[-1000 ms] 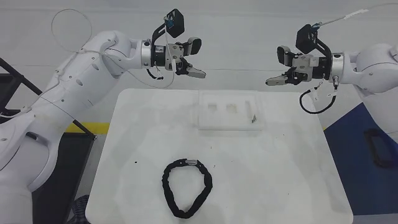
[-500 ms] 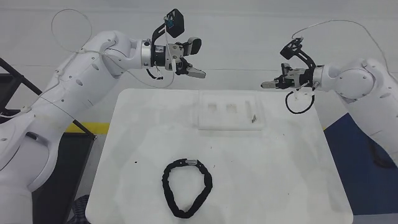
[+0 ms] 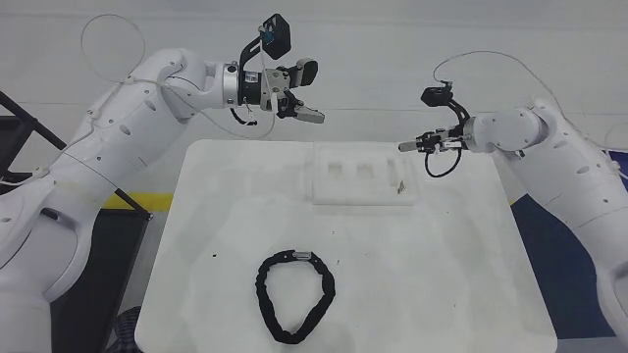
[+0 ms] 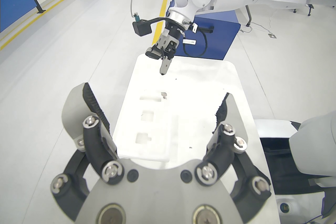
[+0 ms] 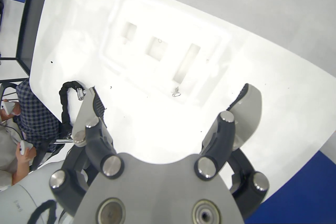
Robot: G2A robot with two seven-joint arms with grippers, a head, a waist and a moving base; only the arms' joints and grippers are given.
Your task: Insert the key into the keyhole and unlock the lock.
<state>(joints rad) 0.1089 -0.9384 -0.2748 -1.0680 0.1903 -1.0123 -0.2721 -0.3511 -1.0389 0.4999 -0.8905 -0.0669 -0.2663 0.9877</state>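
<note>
I see the key (image 5: 176, 92), small and silvery on a wire ring, at the near right of the white foam tray (image 3: 329, 196). The lock (image 3: 295, 295) (a black sleeved chain loop) lies nearer, well apart from it. The left gripper (image 3: 306, 110) and right gripper (image 3: 407, 145) hang at the tray's far corners, fingers spread wide, holding nothing.

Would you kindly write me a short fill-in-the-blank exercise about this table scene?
1. The tray has ____ recesses.
2. The left gripper and right gripper are both ____.
3. The chain lock is mostly ____ in colour.
4. The key lies on the tray, held by ____ gripper.

Missing words: three; open; black; neither.
</note>
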